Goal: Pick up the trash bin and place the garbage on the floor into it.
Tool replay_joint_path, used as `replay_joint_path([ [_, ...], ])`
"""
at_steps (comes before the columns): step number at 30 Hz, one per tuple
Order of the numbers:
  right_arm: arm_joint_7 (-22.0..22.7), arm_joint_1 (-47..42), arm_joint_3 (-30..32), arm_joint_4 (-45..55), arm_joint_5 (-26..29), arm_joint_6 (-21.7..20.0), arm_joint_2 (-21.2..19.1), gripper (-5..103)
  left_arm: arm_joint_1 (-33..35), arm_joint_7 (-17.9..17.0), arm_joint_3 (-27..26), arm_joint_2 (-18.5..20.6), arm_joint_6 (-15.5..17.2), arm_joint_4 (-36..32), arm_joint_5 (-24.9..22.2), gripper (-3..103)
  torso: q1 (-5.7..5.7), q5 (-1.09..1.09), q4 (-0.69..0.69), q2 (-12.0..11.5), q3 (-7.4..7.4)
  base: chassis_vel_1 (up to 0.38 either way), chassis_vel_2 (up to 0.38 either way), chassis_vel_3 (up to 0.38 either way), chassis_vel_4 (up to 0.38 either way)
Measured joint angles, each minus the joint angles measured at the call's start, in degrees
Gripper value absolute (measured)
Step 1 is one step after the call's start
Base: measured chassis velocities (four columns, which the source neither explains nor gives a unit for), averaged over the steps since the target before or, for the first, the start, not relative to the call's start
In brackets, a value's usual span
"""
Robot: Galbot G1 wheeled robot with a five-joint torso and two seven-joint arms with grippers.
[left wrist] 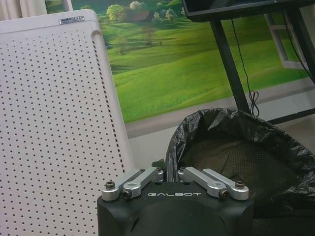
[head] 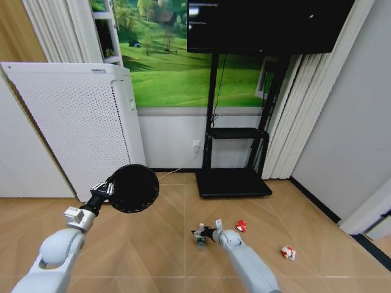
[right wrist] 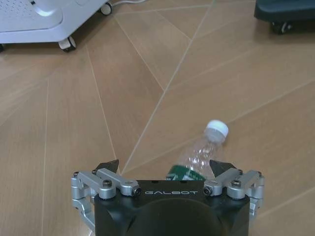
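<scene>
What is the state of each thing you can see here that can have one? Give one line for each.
trash bin: lifted off the floor, lined with a black bag.
left gripper: shut on the bin's rim.
right gripper: open, fingers either side of the bottle.
bottle: lying on the floor, capped.
red wad: on the floor.
red-and-white wad: on the floor.

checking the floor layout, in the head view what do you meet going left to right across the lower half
left gripper holding the trash bin → green bottle at the right gripper → red wad → red-and-white wad
</scene>
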Motion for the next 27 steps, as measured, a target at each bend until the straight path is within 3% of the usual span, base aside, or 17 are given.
replay_joint_path([
  [11,2.52,-1.27,0.22,-0.09,-0.20,-1.72,1.04,100,0.14,0.69,-0.67,-0.25,-0.17,0.14,-0.02,7,0.00,0.00,0.01,0.00,0.00,0.000,0.000,0.000,0.000],
  [27,4.20,-0.50,1.04,-3.53,-4.09,-0.08,2.04,100,0.65,1.30,-1.17,-0.34,-0.05,-0.89,-0.33,7,0.00,0.00,0.01,0.00,0.00,0.000,0.000,0.000,0.000],
])
